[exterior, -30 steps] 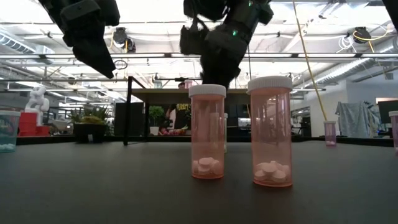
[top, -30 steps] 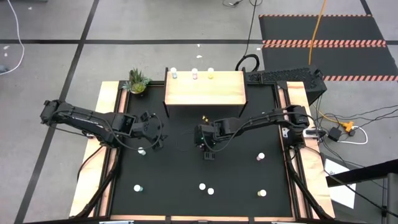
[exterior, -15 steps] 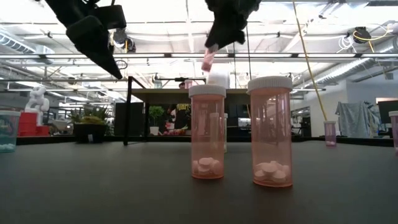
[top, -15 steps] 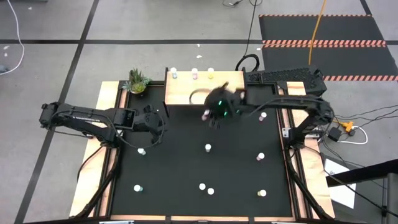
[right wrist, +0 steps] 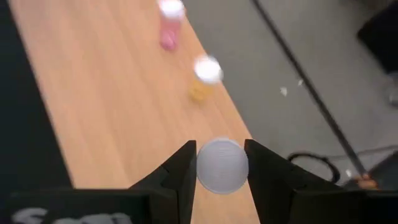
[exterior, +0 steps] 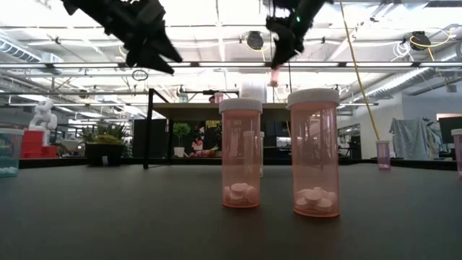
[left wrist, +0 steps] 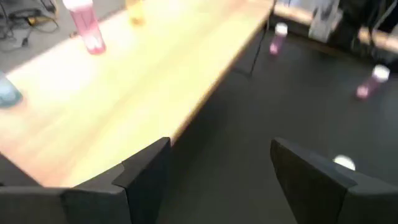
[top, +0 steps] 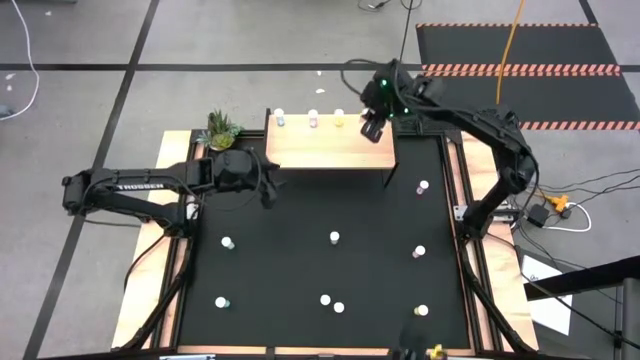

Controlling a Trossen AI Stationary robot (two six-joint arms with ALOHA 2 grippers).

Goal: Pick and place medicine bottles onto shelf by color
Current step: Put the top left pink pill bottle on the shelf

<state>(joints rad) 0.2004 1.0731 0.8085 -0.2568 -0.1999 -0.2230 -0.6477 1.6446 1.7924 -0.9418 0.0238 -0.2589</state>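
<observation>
Right claw hovers over the shelf at its 2 o'clock corner, clenched on a bottle. Release off-centre and it could topple off the edge. Left claw is spread, empty.

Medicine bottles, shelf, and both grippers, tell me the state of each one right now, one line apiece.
Right gripper: shut on a white-capped bottle, held above the shelf's right end.
Left gripper: open, empty, off the shelf's front left corner.
Shelf: three bottles standing upright along its back edge, blue, pink, yellow.
Bottles on the black mat: loose, scattered, standing upright.
</observation>
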